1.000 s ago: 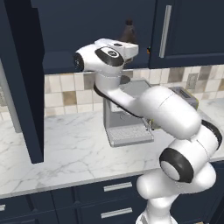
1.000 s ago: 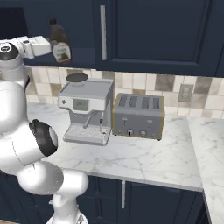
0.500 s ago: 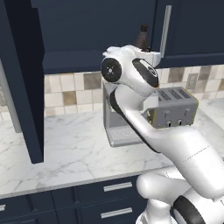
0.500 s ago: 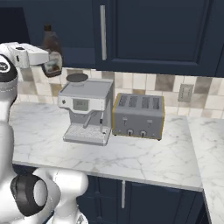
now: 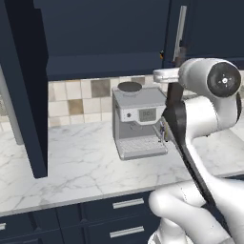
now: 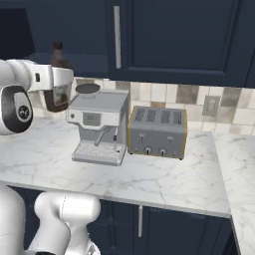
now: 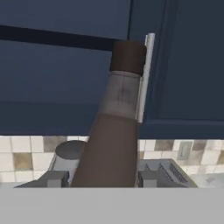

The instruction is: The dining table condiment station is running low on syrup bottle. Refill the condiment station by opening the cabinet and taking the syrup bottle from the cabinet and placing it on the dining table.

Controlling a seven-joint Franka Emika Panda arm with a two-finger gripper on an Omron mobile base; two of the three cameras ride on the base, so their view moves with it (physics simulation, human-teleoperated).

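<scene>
So the gripper (image 7: pixel 96 178) is clamped around the syrup bottle (image 7: pixel 111 131), holding it upright so it clears the coffee machine (image 6: pixel 98 127) sitting at its 7 o'clock. Cabinet (image 5: pixel 100 35) up at 12 is hanging open, shelf looks bare, table drop-off comes next I guess

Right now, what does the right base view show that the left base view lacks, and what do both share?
Right base view alone: a toaster beside the coffee machine; a wall outlet on the tile. Left base view alone: the open cabinet door edge-on at left, and drawer fronts with horizontal handles. Both: the syrup bottle at the end of the arm, the coffee machine, the marble counter, the tiled backsplash, a closed navy door with its vertical bar handle.
</scene>
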